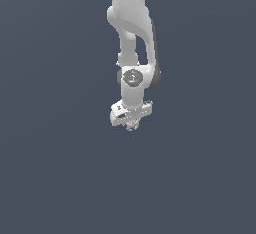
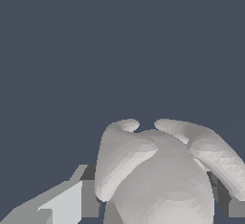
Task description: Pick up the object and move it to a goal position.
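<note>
The dark grey-blue floor (image 1: pixel 55 178) filled both views. In the exterior view the white Panda arm (image 1: pixel 131 33) came down from 12 o'clock of the frame, its wrist joint (image 1: pixel 132 78) near frame centre and the hand pointing downward. The gripper (image 1: pixel 131 124) sat just below, at 6 o'clock from the wrist, with its fingers drawn in narrow around the object. The object (image 1: pixel 132 126), a small pale knobbly ball, showed only as a speck between the fingertips there. In the wrist view the same object (image 2: pixel 158 180) loomed large and lobed, pale grey-white, with rounded ridges across its surface. One grey finger (image 2: pixel 67 201) pressed against it on one side, and a darker finger (image 2: pixel 229 199) was partly hidden behind it on the other.
</note>
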Action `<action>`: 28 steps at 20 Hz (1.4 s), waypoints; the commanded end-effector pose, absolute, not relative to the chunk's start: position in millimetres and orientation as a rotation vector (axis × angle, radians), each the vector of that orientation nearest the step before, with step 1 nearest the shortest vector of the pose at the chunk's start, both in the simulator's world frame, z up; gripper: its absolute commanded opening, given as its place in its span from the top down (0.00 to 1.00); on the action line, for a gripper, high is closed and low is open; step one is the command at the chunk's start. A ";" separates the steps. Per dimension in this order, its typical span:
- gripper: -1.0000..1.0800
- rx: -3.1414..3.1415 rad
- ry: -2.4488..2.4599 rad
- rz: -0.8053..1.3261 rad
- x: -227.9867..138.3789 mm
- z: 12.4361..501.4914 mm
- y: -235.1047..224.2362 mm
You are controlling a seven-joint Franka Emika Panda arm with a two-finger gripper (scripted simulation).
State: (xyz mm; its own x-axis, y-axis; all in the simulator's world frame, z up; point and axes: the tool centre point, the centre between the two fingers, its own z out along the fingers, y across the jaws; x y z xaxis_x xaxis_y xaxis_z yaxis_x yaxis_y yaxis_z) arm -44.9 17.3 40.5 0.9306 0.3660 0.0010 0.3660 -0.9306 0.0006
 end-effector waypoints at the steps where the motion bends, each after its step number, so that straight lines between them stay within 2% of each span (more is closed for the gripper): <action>1: 1.00 3.086 0.585 0.000 -45.2 39.6 17.4; 9: 1.00 3.086 0.584 0.001 -45.2 41.0 18.3; 14: 1.00 3.086 0.584 0.001 -45.2 48.2 36.3; 19: 1.00 3.086 0.584 0.001 -45.0 63.6 74.6; 28: 1.00 3.086 0.585 0.000 -42.1 101.8 170.0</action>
